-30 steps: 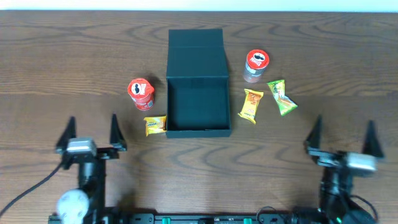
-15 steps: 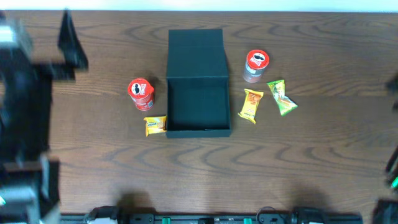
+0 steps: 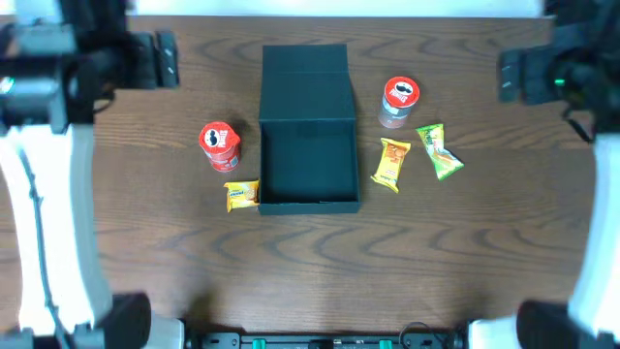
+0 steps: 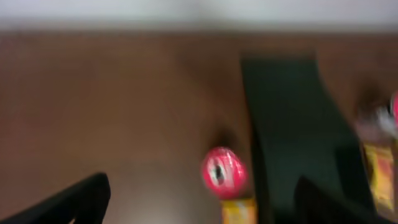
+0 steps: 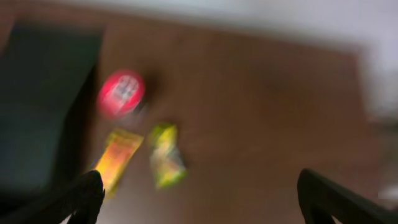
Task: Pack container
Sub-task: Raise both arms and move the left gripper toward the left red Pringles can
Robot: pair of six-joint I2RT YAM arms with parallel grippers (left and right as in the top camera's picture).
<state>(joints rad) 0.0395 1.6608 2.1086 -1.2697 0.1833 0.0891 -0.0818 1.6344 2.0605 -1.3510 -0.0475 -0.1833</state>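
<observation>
The container (image 3: 308,165) stands open at bench (image 3: 145,252) centre, midway between the arms. Its long axis runs away from the robot, with the lid flap laid back on the far side. Both arms are high above it: left fingers (image 4: 74,202) spread and empty, right fingers (image 5: 326,196) likewise. The left can (image 3: 219,145) and yellow packet (image 3: 242,194) lie nearer the left arm. The right can (image 3: 399,100), orange packet (image 3: 391,163) and green packet (image 3: 438,152) lie nearer the right.

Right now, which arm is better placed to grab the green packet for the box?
The right. The green packet lies right of the open container, on the side of the right gripper and in its wrist view. The left gripper would have to cross the container.
</observation>
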